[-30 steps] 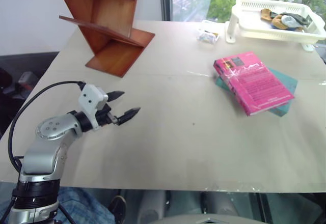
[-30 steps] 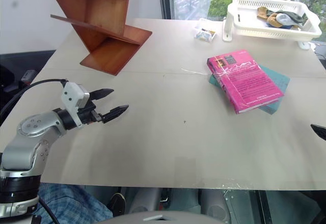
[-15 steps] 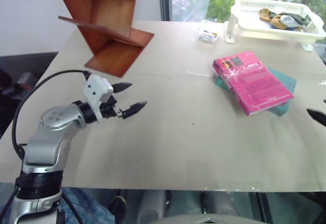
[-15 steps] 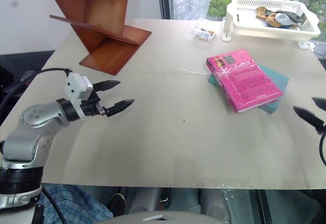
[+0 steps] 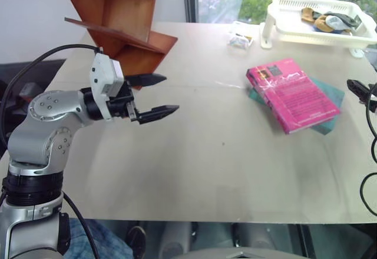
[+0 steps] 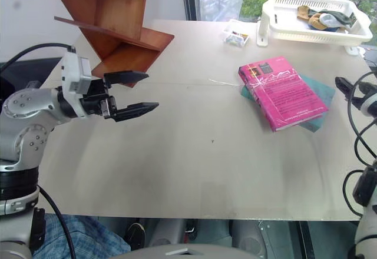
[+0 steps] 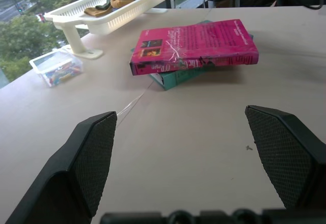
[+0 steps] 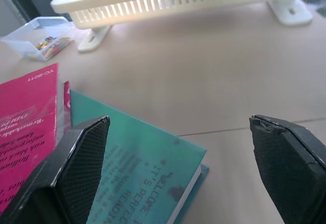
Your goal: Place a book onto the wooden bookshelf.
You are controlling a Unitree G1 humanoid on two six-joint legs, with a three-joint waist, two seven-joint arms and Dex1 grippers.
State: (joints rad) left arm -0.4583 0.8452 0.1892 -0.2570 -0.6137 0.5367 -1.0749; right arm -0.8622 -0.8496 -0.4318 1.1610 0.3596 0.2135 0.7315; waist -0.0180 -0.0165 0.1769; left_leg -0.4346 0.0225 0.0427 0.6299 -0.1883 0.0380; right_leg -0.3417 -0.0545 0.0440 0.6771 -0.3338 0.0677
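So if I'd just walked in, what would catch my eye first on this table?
Probably the bright pink paperback book, lying on top of a teal-blue book toward the table's right side. Next, the reddish-brown zigzag wooden bookshelf at the far left corner, with the robot's left gripper hovering open in front of it. A white plastic basket sits at the far right.

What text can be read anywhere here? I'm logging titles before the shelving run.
"WELCOME", "IT'S PERFEC..." (cut off by the frame edge): teal book, printed upside down in the right wrist view.
"YC-8011", roughly, small and uncertain: corner of the pink book.
Pink book's other cover text: too small or blurred to read.
Wooden bookshelf, white basket: no text.
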